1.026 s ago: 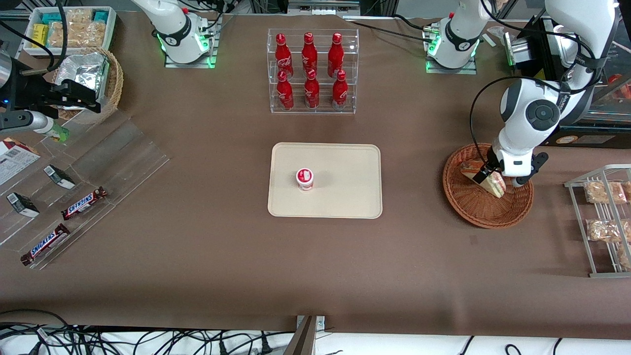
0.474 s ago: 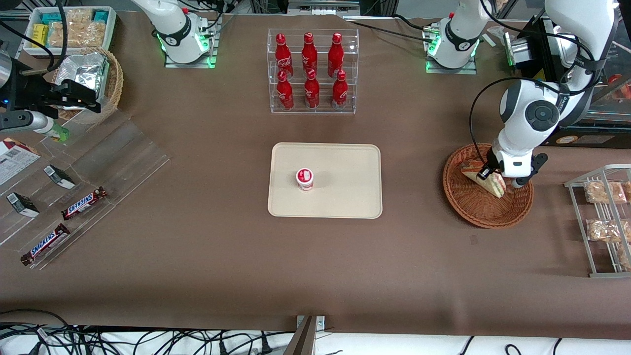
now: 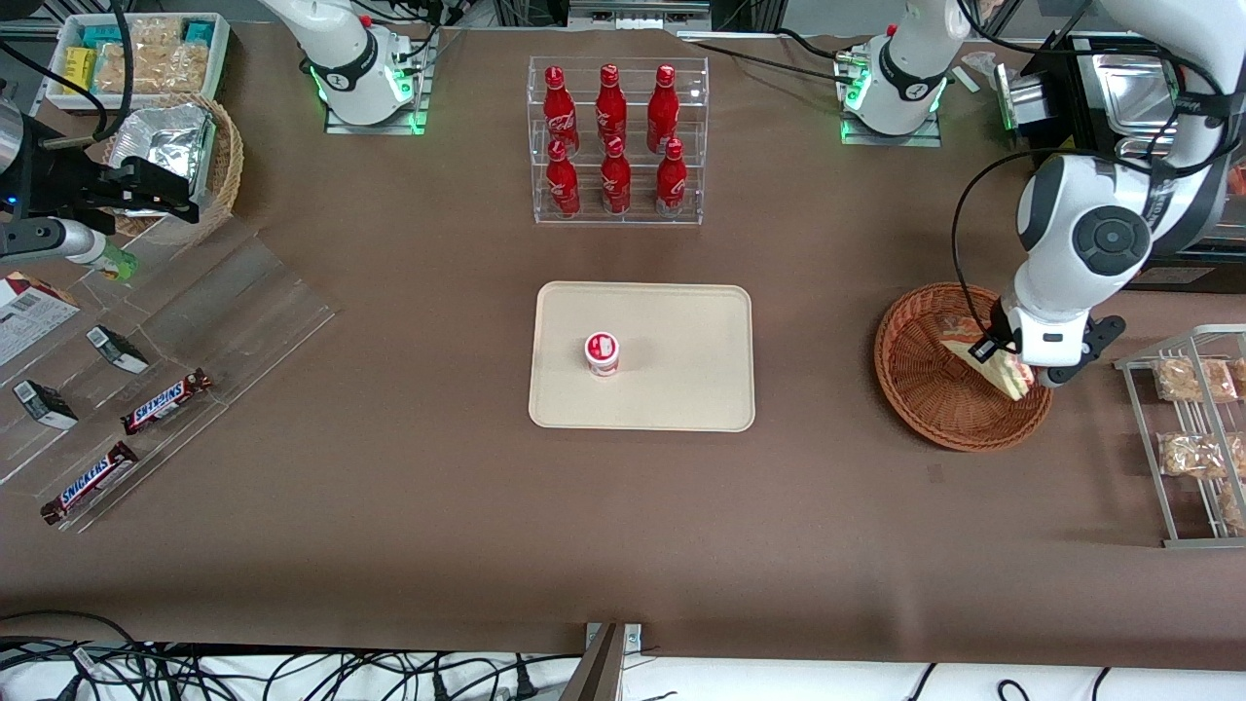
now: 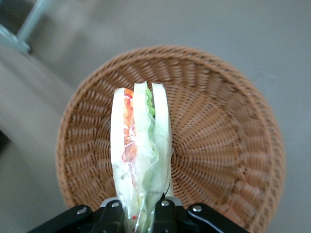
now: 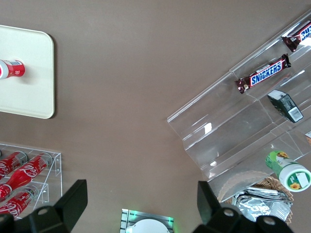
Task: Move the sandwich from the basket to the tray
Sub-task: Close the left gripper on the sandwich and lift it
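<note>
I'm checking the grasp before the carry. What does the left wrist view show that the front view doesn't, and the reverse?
Only the left wrist view shows the gripper shut on the sandwich near its end, with the red and green filling layers and clear wrap plain to see, held above the basket.

Only the front view shows the tray with a small red and white cup on it and the bottle rack.

Both show the sandwich, gripper and basket.
</note>
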You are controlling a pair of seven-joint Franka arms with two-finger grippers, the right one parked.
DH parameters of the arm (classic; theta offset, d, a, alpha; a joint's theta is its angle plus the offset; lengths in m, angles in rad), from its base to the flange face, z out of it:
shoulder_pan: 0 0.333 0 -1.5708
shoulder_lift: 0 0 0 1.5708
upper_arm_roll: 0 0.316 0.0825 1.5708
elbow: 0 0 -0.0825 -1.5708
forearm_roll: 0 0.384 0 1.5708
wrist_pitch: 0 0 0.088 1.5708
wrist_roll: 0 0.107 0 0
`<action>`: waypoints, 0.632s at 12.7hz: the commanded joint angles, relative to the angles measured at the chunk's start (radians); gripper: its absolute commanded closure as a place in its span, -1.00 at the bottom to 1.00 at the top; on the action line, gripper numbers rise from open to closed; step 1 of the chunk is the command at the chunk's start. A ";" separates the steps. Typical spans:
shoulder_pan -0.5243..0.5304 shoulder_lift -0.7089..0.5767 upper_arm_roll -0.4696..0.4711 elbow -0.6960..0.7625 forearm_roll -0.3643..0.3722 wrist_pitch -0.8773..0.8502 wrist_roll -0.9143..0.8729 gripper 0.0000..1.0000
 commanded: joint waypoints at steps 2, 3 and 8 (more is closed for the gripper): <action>-0.009 -0.001 -0.044 0.206 -0.114 -0.202 0.196 1.00; -0.020 0.000 -0.052 0.252 -0.140 -0.240 0.220 1.00; -0.059 0.012 -0.158 0.410 -0.256 -0.343 0.346 1.00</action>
